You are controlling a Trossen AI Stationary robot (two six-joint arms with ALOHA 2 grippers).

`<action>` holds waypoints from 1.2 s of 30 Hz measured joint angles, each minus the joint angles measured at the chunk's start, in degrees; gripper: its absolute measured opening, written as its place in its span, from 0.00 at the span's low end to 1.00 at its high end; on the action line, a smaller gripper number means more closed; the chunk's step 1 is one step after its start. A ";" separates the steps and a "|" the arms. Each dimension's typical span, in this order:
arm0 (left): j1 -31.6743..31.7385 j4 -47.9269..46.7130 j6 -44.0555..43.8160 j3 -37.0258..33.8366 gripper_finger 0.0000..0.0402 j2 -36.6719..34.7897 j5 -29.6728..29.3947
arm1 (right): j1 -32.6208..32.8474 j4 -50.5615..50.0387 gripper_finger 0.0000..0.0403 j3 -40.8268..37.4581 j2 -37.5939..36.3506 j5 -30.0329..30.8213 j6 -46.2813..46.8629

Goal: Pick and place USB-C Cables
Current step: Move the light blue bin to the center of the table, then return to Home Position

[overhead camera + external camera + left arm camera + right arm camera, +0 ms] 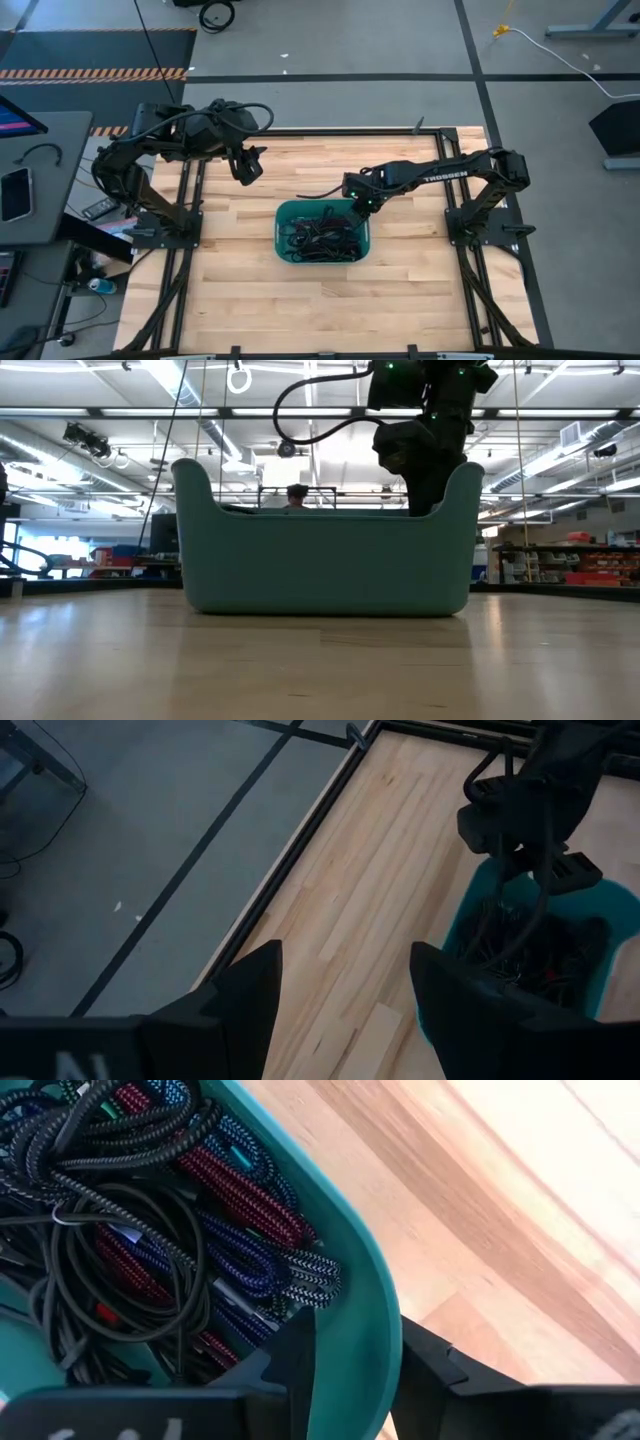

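Note:
The USB-C cables [150,1230] lie in a tangled heap of black, blue and red braided bundles inside the teal bin [283,228], which stands mid-table. My right gripper [355,1330] reaches from the table's right to the bin's far right corner [362,207] and is part open astride its wall. It shows behind that corner in the low view [430,470]. My left gripper [345,990] is open and holds nothing. It hovers above the bare wood to the far left of the bin [248,168]. My right gripper has the bin's wall at its far right corner [365,1295] between its two fingers, one finger [290,1355] inside the bin next to the cables and one [430,1365] outside. It comes from above, slanting in from the table's right. The bin's base rests on the table.
Bare wooden tabletop [420,290] surrounds the bin, bounded by a black metal frame [330,130]. A desk with a phone [15,192] stands beyond the left edge. In the low view, a person's head [297,493] shows far behind the bin.

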 joint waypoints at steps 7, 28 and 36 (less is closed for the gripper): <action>0.01 0.01 -0.01 0.00 0.56 0.00 -0.01 | -0.99 -0.19 0.28 0.00 -0.02 0.00 -1.79; 0.00 -0.01 0.74 0.00 0.56 0.00 0.02 | -4.16 2.84 0.27 0.11 -16.43 0.94 -4.29; -0.98 -0.01 3.58 0.00 0.56 0.00 0.11 | -4.03 3.10 0.27 0.11 -31.60 7.21 -7.56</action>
